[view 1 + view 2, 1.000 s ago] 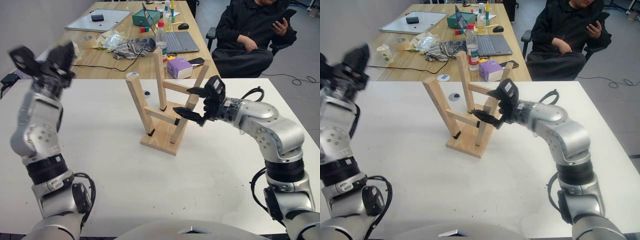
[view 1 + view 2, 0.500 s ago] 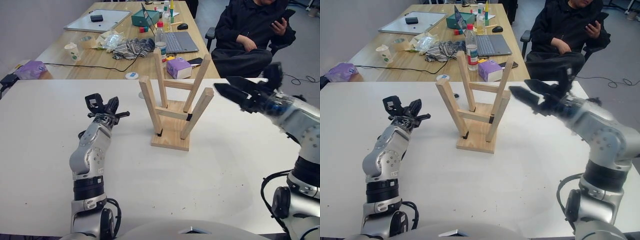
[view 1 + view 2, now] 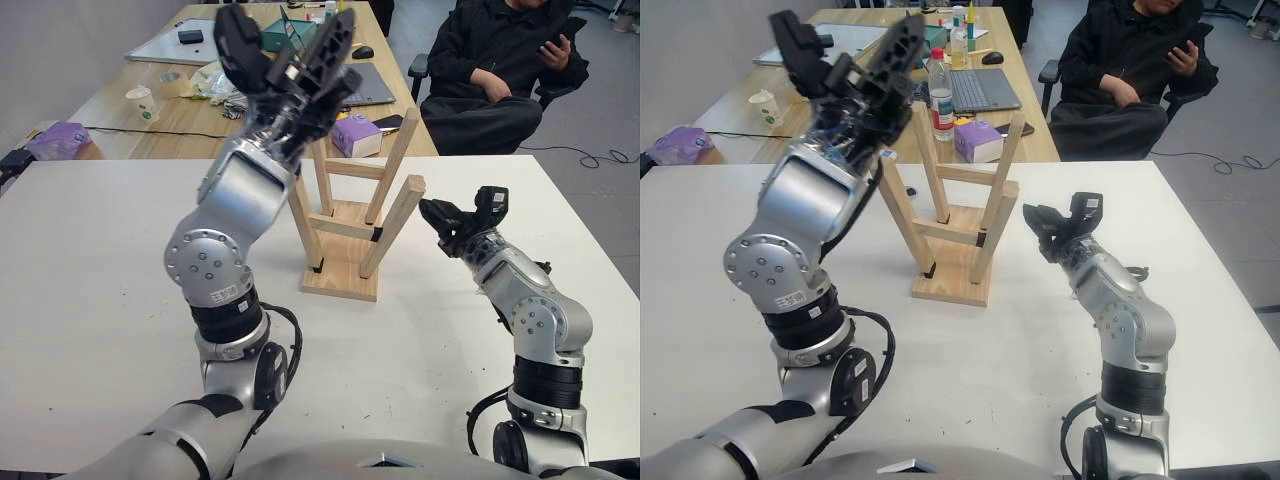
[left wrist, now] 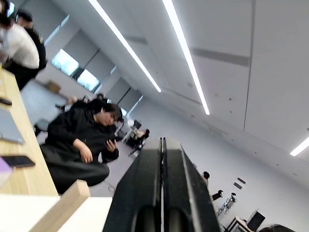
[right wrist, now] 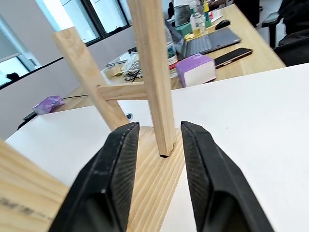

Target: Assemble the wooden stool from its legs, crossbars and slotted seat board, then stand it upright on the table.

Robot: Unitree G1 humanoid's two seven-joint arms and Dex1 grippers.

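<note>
**Status.** The stool (image 3: 345,228) stands inverted at the centre of the left eye view. Its seat board (image 3: 343,281) lies flat on the white table (image 3: 100,300), and the legs point upward with the crossbars between them. It looks assembled but has not been turned upright.

**Left pincer** (image 4: 162,141). It is raised at the top centre of the left eye view, above the legs. The fingers are pressed together and hold nothing. My forearm overlaps the near left leg (image 3: 305,228), and I cannot tell whether they touch.

**Right pincer** (image 3: 434,212). It sits right of centre, near the near right leg (image 3: 393,226) but apart from it. The jaws are parted to a moderate gap and hold nothing.

**Hazards.**
- If the left arm descends along its present line, the forearm could strike the leg tops. That would tip the stool or push it across the table.
- Closed fingers cannot take a leg, so I must open them before approaching.
- Lifting by one leg could lever that joint, and the leg or a crossbar may pull out of its slot.
- A one-sided grip during the flip lets the stool swing, and it could then land on an edge of the seat board.
- The legs splay outward, so a grip near the tip could slide off.
</note>
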